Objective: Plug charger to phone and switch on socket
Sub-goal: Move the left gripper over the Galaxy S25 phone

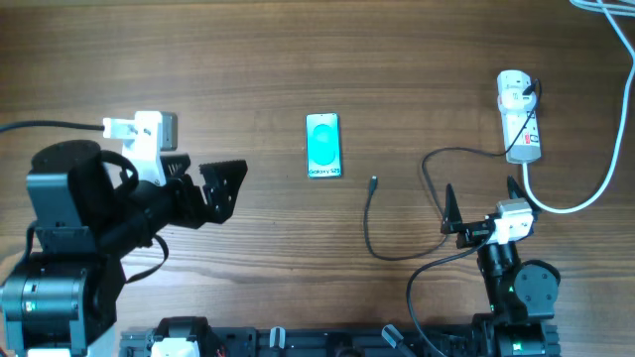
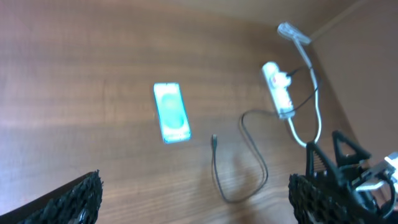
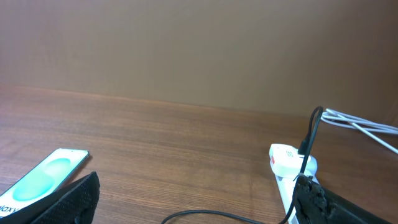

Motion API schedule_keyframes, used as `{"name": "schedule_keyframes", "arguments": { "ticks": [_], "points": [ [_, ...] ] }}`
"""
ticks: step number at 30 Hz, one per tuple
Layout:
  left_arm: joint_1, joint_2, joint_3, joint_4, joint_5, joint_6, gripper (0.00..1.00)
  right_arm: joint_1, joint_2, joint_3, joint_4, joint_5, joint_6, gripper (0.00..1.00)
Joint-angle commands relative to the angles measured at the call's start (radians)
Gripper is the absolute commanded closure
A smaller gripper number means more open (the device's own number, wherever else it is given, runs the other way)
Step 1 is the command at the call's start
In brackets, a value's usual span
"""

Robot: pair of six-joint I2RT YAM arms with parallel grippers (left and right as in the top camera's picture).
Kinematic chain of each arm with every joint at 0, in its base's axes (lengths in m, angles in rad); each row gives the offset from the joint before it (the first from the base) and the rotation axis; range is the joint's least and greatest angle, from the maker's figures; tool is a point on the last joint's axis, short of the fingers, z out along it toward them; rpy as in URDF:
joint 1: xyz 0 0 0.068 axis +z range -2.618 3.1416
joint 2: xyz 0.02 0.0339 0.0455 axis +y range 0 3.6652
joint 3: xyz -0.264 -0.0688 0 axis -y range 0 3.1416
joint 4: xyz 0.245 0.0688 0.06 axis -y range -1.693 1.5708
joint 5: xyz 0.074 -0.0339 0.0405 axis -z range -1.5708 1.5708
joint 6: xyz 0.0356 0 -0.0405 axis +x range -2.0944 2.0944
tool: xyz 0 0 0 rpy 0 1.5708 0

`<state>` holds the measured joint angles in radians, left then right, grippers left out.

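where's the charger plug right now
In the overhead view the charger plug lies loose just right of the phone, well left of the socket.

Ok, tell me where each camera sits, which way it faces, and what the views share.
Overhead: above the table, looking straight down on phone, charger, socket; both arms show, left gripper and right gripper open.
Left wrist: angled down across the table toward the right gripper; own fingers at bottom corners.
Right wrist: low, facing along the table to its far edge; own fingers at bottom.
Shared: phone and socket appear in all three.
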<state>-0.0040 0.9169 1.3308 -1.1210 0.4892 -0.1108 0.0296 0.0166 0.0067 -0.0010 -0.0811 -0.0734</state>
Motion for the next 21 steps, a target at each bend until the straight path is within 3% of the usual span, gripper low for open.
{"name": "schedule_keyframes", "arguments": {
  "ticks": [1, 7, 12, 14, 21],
  "points": [
    [0.006, 0.030, 0.041, -0.085, -0.070, -0.036, 0.01, -0.004, -0.002, -0.002, 0.002, 0.013, -0.005, 0.00],
    [-0.084, 0.218, 0.250, -0.284, -0.128, -0.095, 0.01, -0.004, -0.002, -0.002, 0.002, 0.013, -0.005, 0.00],
    [-0.315, 0.455, 0.373, -0.415, -0.404, -0.255, 0.00, -0.004, -0.002, -0.002, 0.002, 0.013, -0.005, 0.00],
    [-0.389, 0.554, 0.373, -0.416, -0.461, -0.271, 0.00, -0.004, -0.002, -0.002, 0.002, 0.013, -0.005, 0.00],
    [-0.463, 0.771, 0.373, -0.304, -0.422, -0.272, 0.00, -0.004, -0.002, -0.002, 0.002, 0.013, -0.005, 0.00]
  ]
}}
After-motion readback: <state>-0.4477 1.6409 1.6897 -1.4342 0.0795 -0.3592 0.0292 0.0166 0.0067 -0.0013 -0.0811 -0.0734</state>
